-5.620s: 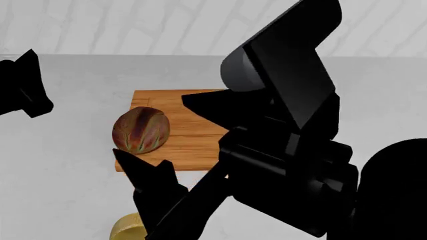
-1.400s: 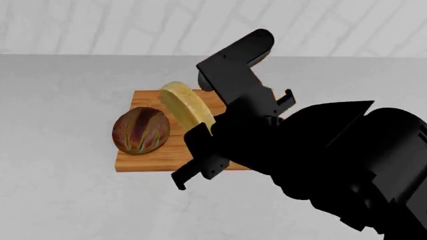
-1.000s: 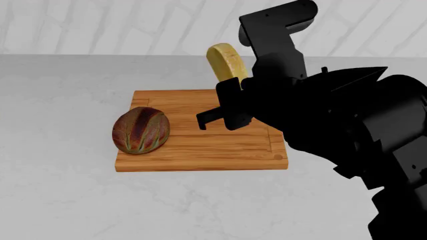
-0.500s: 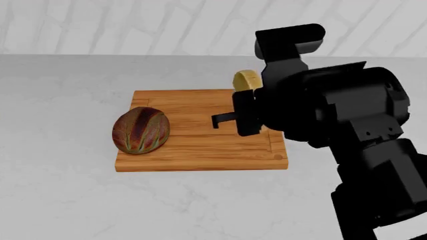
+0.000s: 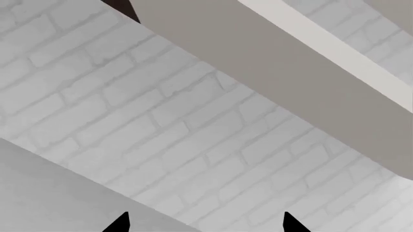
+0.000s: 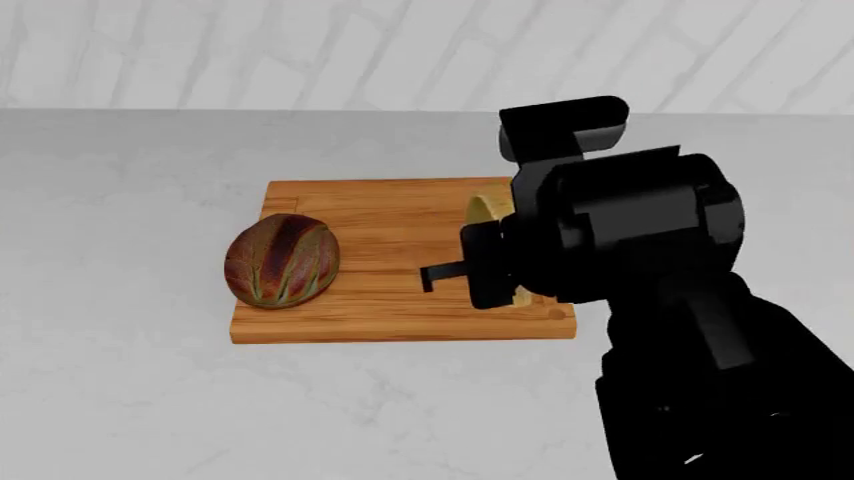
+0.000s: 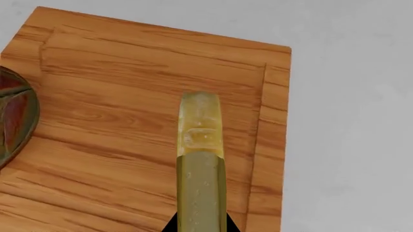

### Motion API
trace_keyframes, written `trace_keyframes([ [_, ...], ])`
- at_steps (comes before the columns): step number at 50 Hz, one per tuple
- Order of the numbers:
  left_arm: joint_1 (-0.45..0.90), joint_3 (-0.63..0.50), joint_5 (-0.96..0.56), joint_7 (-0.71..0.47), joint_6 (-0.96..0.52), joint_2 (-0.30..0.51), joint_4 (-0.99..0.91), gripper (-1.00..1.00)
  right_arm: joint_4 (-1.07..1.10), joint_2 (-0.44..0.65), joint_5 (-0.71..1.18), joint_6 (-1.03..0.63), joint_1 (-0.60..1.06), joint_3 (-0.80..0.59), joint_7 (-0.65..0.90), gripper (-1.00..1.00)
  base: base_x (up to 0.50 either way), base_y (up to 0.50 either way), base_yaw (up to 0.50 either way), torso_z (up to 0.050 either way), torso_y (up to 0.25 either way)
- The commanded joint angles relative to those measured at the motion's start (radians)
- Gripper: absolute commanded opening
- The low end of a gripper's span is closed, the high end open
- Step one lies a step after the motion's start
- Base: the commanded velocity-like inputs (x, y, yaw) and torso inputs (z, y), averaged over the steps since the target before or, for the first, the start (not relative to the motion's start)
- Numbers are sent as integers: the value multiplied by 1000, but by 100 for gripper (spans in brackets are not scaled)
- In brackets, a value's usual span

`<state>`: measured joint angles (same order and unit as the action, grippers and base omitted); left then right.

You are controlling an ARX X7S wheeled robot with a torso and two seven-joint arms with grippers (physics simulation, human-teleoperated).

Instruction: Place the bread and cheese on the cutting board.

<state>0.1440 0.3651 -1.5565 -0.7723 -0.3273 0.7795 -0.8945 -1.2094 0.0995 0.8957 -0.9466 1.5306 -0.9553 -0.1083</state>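
Black tips of the right tool [image 7: 200, 227] show at the bottom edge of the right wrist frame, pressed against either side of the cheese [image 7: 200, 145], which stands on edge between them as a narrow pale yellow strip running up the middle of the frame over the cutting board [image 7: 116, 96]; whether the cheese touches the wood I cannot tell. In the head view the right tool [image 6: 514, 270] is in plain view at the end of the bulky black wrist and arm that fill the lower right of the frame, and only a small pale sliver of the cheese [image 6: 487, 207] peeks out at the arm's left edge, above the right part of the cutting board [image 6: 387, 215]. That orange-brown grained board lies in the middle of the frame on the pale grey marbled table [image 6: 120, 400], its edge groove visible near the right end. On the board's left end rests the bread [image 6: 282, 260], reddish-brown with darker and greenish streaks, well apart from the cheese; the right wrist view catches only its rim [image 7: 16, 121] at the left edge. Two dark tips of the left tool [image 5: 203, 224] stand spread apart at the bottom of the left wrist frame, holding nothing, facing a white brick wall [image 5: 129, 106]
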Motion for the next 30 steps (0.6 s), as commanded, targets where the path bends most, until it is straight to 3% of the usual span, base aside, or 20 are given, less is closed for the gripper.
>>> trace_keyframes([
  [1,-8,11,-3,1,4,2,-3,100,-12,-5,-16,9,-13,2,-13,-100,0,0,0,0,0],
  [27,-10,14,-10,-2,6,3,-9,100,168,83,52,-20,-112,70,108,-100,0,0,0,0,0],
  [28,-9,13,-10,-2,5,3,-9,100,168,84,53,-22,-111,70,109,100,0,0,0,0,0],
  [30,-9,13,-10,-3,5,4,-10,100,169,84,54,-22,-111,72,111,100,0,0,0,0,0],
])
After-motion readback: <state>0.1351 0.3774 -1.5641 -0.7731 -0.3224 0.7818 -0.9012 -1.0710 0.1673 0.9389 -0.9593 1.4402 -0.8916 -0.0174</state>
